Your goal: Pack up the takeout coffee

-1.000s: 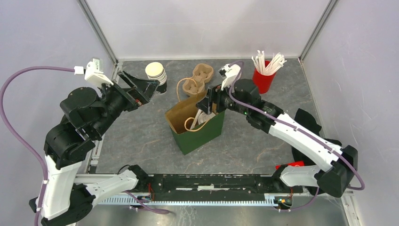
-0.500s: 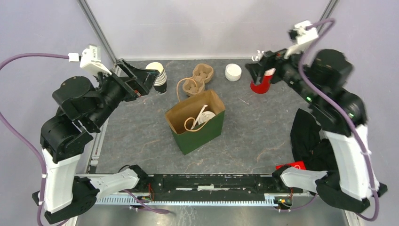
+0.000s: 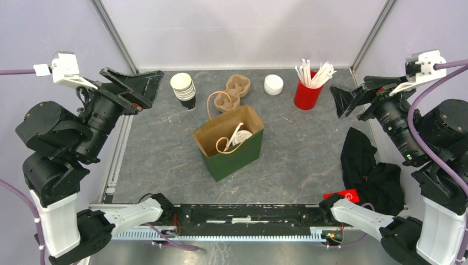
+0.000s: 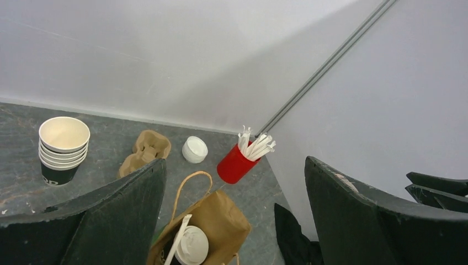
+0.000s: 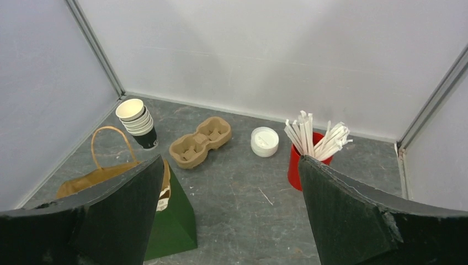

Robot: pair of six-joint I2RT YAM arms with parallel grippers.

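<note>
The takeout coffee (image 3: 243, 137) stands inside the green paper bag (image 3: 234, 160) in the middle of the table, and only its white lid shows. A wrapped straw (image 3: 236, 131) leans beside it. The left wrist view looks down on the same white lid (image 4: 191, 248) in the brown-lined bag (image 4: 227, 220). My left gripper (image 3: 152, 88) hangs open at the far left, high above the table. My right gripper (image 3: 338, 102) hangs open at the far right, well away from the bag (image 5: 172, 221). Nothing is between the fingers of either gripper (image 4: 234, 161) (image 5: 230, 159).
A stack of lidless cups (image 3: 183, 88), a cardboard cup carrier (image 3: 232, 93), a stack of white lids (image 3: 273, 84) and a red cup of wrapped straws (image 3: 308, 91) line the back. A black cloth (image 3: 367, 165) lies at the right edge.
My right gripper has come up out of the bag without the coffee and swung back to the far right. My left arm has drawn back to the left and risen.
</note>
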